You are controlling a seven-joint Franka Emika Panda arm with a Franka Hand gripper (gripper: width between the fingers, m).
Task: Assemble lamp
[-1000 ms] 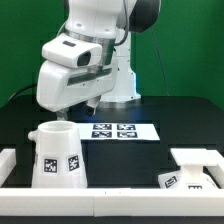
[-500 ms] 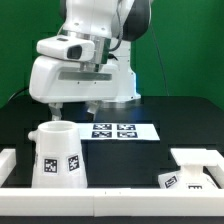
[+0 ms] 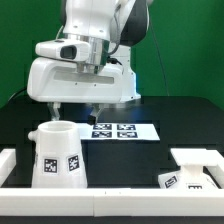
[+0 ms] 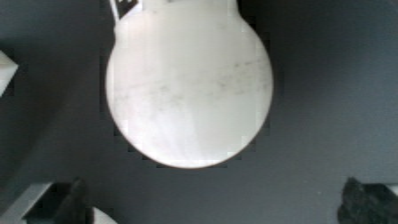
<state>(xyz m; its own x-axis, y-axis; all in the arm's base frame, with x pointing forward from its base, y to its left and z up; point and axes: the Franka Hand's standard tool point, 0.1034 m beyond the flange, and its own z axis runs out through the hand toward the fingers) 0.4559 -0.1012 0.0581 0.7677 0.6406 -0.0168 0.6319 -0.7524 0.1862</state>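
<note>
since one second ago the robot hand has turned almost in place; against the half-second picture it has almost not moved. now the gripper hangs over the lamp shade, close above its top rim but not touching it. the jaws are spread wide with nothing between them. in the wrist view the two dark fingertips show at the corners, blurred and far from each other, and the shade fills the middle as a long white oval.

the shade stands upright on the black counter, on the exterior view's left, narrow end up, with two square tags on its side. just behind it, toward the middle, lies the marker board. the blocky lamp base sits well apart, on the exterior view's right, and a small white part with a tag lies just beside it; i cannot tell its shape. a white rail runs along the near edge of the counter.
</note>
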